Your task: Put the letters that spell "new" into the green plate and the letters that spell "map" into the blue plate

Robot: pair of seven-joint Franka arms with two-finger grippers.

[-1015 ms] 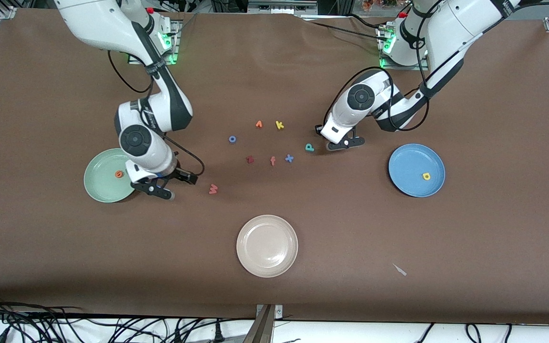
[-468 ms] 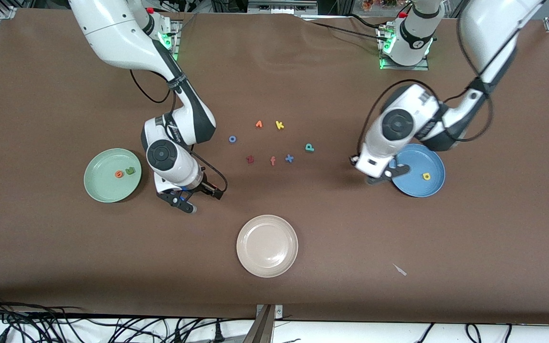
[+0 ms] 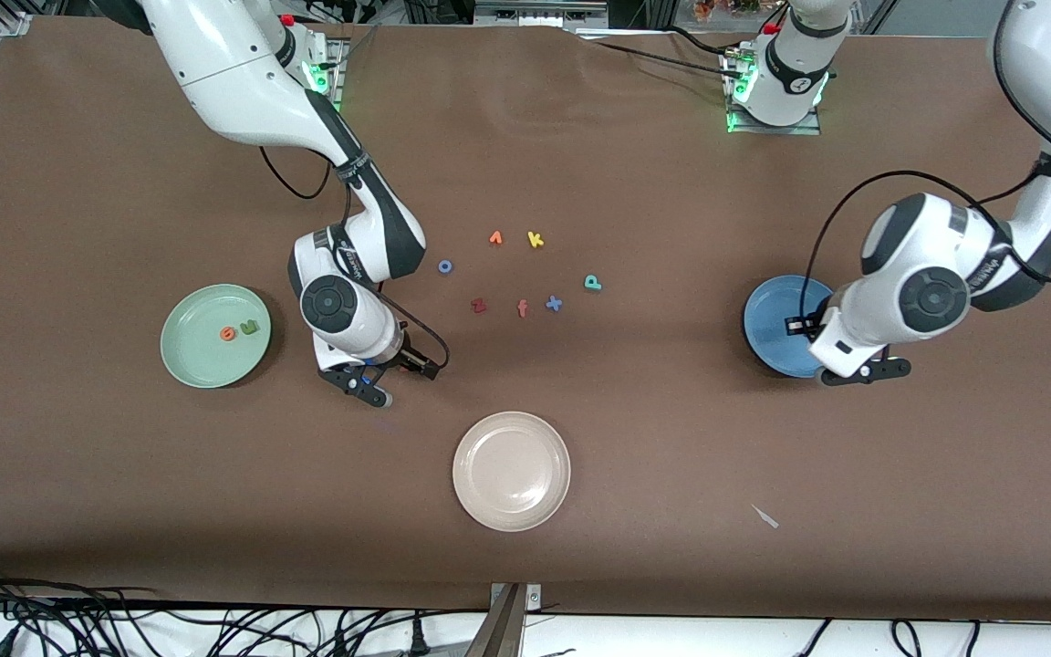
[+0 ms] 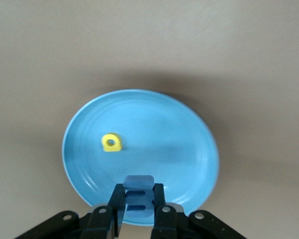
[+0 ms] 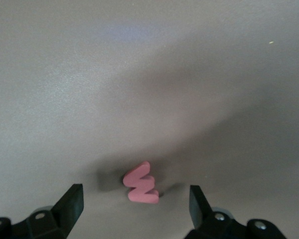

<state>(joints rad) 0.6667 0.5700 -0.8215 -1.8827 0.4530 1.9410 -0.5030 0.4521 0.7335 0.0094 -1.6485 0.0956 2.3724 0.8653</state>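
Two arms are working over wide bare table in the front view: the right gripper point(image 3: 379, 379) beside the green plate point(image 3: 188, 365) holding "e" point(image 3: 228, 334) and "n" point(image 3: 251, 327); "p" point(image 3: 592, 282) is lying mid-table. Left wrist view: the left gripper point(image 4: 138, 209) is clamping "m" point(image 4: 138, 194) over the blue plate point(image 4: 189, 134) holding "a" point(image 4: 111, 143). Right wrist view: fingers point(image 5: 72, 204) are standing apart around "w" point(image 5: 141, 183).

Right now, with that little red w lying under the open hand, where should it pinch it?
Judging by its pose, the right hand should come straight down and close its open fingers on the two outer edges of the red w. It lies flat on the table, too thin to take from beside.
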